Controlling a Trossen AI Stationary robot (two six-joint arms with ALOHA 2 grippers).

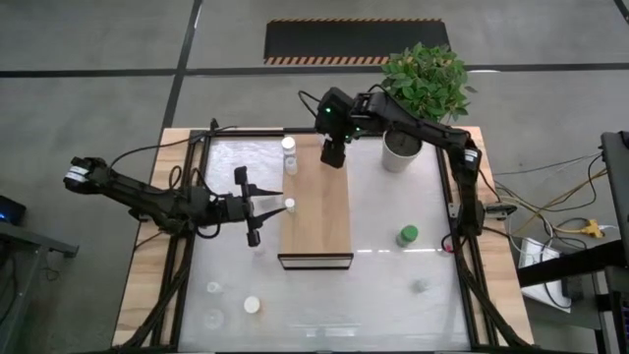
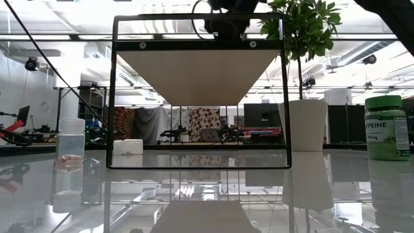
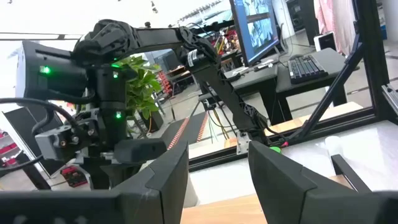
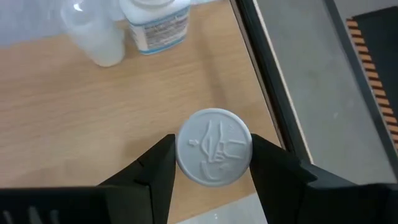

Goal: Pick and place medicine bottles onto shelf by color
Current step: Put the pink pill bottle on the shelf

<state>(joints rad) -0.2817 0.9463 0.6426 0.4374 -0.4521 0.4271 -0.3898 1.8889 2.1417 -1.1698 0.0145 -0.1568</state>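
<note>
Right gripper point(image 4: 211, 165): fingers clamped on a round white-capped bottle point(image 4: 214, 147), over the long light-wood plank shelf's point(image 1: 316, 211) far end.
Left gripper point(image 1: 278, 205): fingers apart, at the shelf's left edge.

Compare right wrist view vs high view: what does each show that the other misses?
Right wrist only: the embossed white cap of a bottle between the right gripper jaws, over the shelf's far end. High only: the left gripper open beside the shelf, a green-topped bottle, the plant. Both: the shelf, white bottles on it.

I see grey concrete floor point(image 1: 88, 39); a striped black mat point(image 1: 356, 41); monitor point(image 3: 256, 28) and keyboard point(image 3: 308, 65) on a desk.
</note>
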